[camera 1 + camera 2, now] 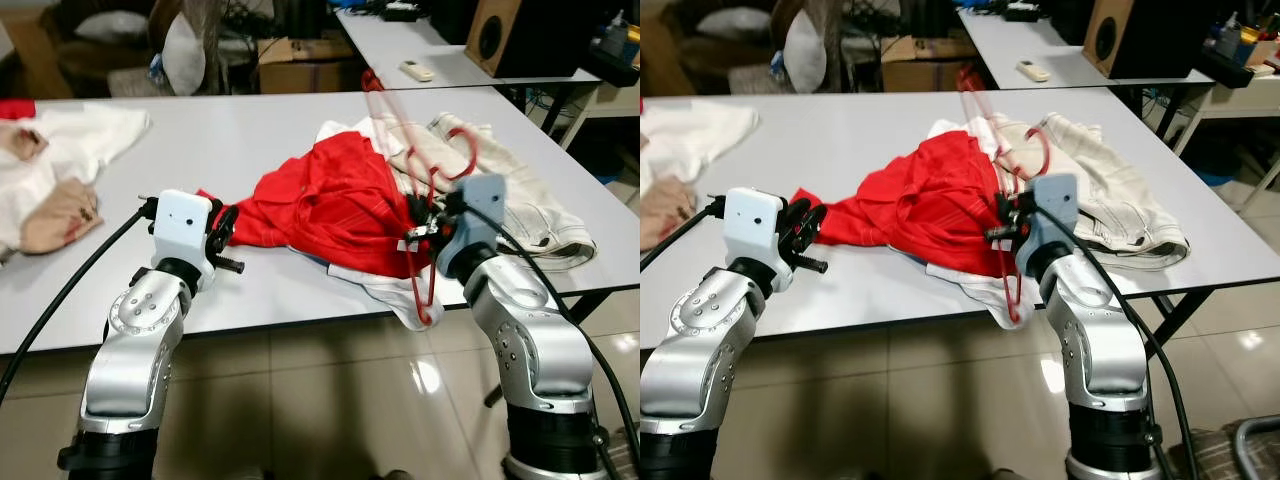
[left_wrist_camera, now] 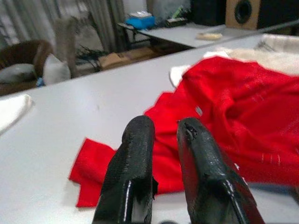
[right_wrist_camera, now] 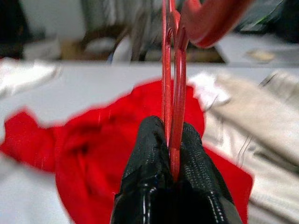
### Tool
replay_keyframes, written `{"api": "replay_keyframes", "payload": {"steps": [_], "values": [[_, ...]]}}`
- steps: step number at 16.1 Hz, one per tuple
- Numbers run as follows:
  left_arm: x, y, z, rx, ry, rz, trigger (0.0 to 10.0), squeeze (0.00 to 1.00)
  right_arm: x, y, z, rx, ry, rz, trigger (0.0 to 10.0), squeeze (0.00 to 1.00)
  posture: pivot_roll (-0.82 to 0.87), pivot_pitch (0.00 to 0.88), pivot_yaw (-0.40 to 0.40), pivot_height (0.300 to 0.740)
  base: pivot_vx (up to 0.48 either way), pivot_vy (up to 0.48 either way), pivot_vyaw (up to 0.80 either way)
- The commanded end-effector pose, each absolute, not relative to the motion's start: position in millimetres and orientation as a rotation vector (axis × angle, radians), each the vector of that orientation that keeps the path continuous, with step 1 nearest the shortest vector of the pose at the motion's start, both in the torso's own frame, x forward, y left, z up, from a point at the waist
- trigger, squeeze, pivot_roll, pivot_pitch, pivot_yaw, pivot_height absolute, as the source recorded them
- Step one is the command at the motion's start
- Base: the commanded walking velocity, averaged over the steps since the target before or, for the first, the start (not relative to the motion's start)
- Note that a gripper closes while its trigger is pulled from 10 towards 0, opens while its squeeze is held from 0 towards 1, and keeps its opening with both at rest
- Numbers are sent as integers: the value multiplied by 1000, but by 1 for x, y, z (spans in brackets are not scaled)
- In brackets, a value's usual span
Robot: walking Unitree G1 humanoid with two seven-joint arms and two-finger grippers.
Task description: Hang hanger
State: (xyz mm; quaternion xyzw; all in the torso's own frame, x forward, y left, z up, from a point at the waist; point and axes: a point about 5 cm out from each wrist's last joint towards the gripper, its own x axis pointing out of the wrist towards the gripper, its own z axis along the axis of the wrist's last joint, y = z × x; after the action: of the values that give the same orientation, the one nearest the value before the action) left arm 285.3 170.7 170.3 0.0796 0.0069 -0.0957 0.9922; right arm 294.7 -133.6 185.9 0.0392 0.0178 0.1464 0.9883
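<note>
A red hanger (image 1: 424,293) stands roughly upright over the table's front edge. My right gripper (image 1: 415,238) is shut on its thin wire bars, and its hook (image 1: 468,150) curves above the gripper. In the right wrist view the bars (image 3: 174,93) run up from between the closed fingers. The hanger looks motion-blurred. Behind it a red shirt (image 1: 330,200) lies crumpled on the grey table (image 1: 200,130). My left gripper (image 1: 225,235) hovers at the table's front edge beside the shirt's sleeve (image 2: 93,163), fingers apart and holding nothing.
Beige trousers (image 1: 520,210) lie right of the shirt, and a white garment (image 1: 385,290) hangs over the edge beneath it. White and pink clothes (image 1: 60,170) sit at the far left. A second table with a remote (image 1: 417,70) and a speaker (image 1: 490,35) stands behind.
</note>
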Motion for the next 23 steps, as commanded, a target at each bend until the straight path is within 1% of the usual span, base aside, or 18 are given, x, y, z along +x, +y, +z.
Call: {"api": "replay_keyframes", "payload": {"steps": [1, 2, 3, 4, 7, 8, 9, 10, 11, 12, 17, 19, 23], "values": [[286, 168, 173, 164, 10, -176, 10000, 0, 295, -131, 202, 93, -28, 288, 10000, 0, -64, 0, 60, 740, 0, 326, 0], [288, 165, 174, 160, 2, -177, 10000, 0, 293, -127, 211, 105, -76, 317, 10000, 0, -70, 0, 68, 740, 0, 330, 0], [290, 160, 176, 151, -10, -183, 10000, 0, 286, -120, 218, 110, -142, 392, 10000, 0, -70, 0, 68, 740, 0, 337, 0], [290, 158, 177, 175, -13, -201, 10000, 0, 282, -117, 219, 92, -170, 417, 10000, 0, -69, 0, 71, 740, 0, 382, 0], [290, 159, 176, 192, -8, -196, 10000, 0, 281, -115, 218, 98, -218, 414, 10000, 0, -61, 0, 65, 740, 0, 384, 0], [289, 159, 176, 207, -8, -194, 10000, 0, 281, -117, 214, 104, -202, 405, 10000, 0, -51, 0, 56, 740, 0, 386, 0], [288, 160, 176, 210, -10, -191, 10000, 0, 282, -122, 207, 95, -190, 349, 10000, 0, -46, 0, 52, 740, 0, 382, 0], [288, 161, 176, 205, -11, -184, 10000, 0, 281, -124, 193, 86, -96, 333, 10000, 0, -44, 0, 47, 740, 0, 382, 0], [288, 162, 175, 205, -11, -182, 10000, 0, 279, -122, 189, 127, -73, 375, 10000, 0, -45, 0, 46, 740, 0, 386, 0], [289, 165, 174, 202, -8, -173, 10000, 0, 276, -124, 173, 180, -6, 380, 10000, 0, -52, 0, 50, 740, 0, 442, 0], [293, 159, 175, 203, -12, -204, 10000, 0, 274, -134, 165, 143, 12, 310, 10000, 0, -71, 0, 69, 740, 0, 444, 0], [294, 156, 173, 196, -9, -222, 10000, 0, 271, -138, 157, 124, 56, 278, 10000, 0, -75, 0, 67, 740, 0, 456, 0], [294, 159, 168, 190, -4, -211, 10000, 0, 263, -139, 149, 122, 81, 321, 10000, 0, -83, 0, 49, 740, 0, 452, 0]]}}
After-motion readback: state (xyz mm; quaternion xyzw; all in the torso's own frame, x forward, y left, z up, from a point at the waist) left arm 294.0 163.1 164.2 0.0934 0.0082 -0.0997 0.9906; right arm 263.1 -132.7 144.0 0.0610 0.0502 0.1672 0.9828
